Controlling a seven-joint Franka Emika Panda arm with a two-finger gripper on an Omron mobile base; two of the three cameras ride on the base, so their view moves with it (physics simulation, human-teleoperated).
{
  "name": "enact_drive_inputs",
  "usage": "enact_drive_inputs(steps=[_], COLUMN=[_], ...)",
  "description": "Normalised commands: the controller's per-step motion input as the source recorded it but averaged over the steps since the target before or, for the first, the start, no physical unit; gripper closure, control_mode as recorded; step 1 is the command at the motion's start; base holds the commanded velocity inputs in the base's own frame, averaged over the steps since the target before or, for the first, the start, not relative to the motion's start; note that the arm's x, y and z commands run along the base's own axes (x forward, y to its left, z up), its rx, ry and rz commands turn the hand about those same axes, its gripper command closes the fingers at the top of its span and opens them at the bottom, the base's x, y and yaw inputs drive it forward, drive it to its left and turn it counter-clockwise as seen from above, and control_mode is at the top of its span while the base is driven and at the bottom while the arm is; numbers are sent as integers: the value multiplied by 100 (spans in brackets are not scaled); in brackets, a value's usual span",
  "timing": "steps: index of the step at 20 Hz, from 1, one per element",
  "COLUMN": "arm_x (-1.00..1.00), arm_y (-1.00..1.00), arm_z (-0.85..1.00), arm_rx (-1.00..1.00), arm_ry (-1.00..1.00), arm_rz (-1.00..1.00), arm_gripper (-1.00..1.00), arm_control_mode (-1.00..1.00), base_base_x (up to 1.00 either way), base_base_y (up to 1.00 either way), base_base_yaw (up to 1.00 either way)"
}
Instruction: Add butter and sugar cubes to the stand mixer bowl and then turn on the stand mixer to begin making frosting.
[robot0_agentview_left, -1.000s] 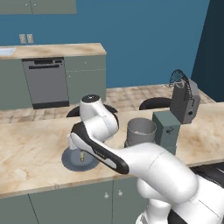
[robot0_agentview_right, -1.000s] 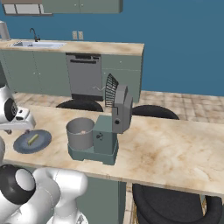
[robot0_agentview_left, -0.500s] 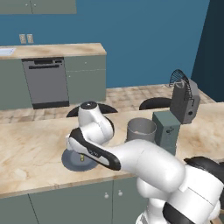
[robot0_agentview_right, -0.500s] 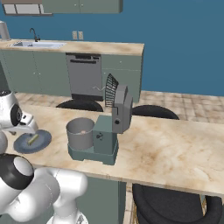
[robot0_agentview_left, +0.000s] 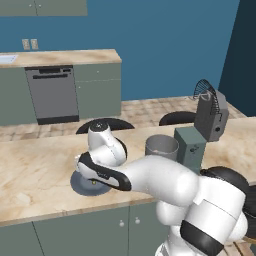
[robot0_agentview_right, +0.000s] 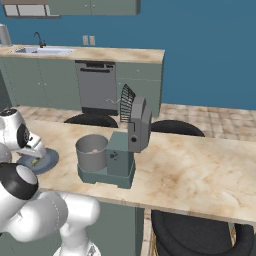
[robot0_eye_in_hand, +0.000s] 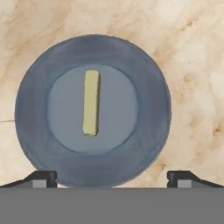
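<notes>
Butter (robot0_eye_in_hand: 91, 103), a thin yellow stick, lies flat in the centre of a dark round plate (robot0_eye_in_hand: 148, 87) on a marbled beige counter (robot0_eye_in_hand: 188, 52), seen from the hand view directly above. The gripper (robot0_eye_in_hand: 111, 177) hangs over the plate with its jaws spread wide, one dark fingertip (robot0_eye_in_hand: 41, 178) at each side of the plate's near rim, and nothing between them. The butter is apart from both tips.

From the left base view, the white arm bends low over the counter (robot0_agentview_left: 35, 170), its hand covering most of the plate (robot0_agentview_left: 80, 184), which sits near the front edge. To the right of the plate stands the mixer (robot0_agentview_left: 200, 137), its head tilted up and back with the wire whisk (robot0_agentview_left: 204, 91) raised clear. The grey metal bowl (robot0_agentview_left: 161, 148) sits on the mixer's base, just beside the column, well apart from the plate.

The right base view shows the bowl (robot0_agentview_right: 92, 152) upright and open-mouthed on the mixer (robot0_agentview_right: 125, 150), the plate (robot0_agentview_right: 44, 161) to its left. Behind, a dishwasher (robot0_agentview_right: 96, 86) is set into green cabinets beneath a second counter with a sink (robot0_agentview_right: 40, 50).
</notes>
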Motion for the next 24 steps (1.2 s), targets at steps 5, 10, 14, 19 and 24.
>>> enact_drive_inputs(steps=[5, 10, 14, 19, 24], arm_x=[30, 36, 28, 22, 20], arm_y=[17, 6, 4, 11, 15], arm_z=[-17, -14, -23, -33, -31], arm_rx=[0, 0, 0, 0, 0], arm_ry=[0, 0, 1, 3, 4], arm_rz=[-9, -7, -6, -6, -6], arm_gripper=[-100, -100, -100, -100, -100], arm_control_mode=[-100, -100, -100, -100, -100], base_base_x=[0, 0, 0, 0, 0], base_base_y=[0, 0, 0, 0, 0], base_base_yaw=[0, 0, 0, 0, 0])
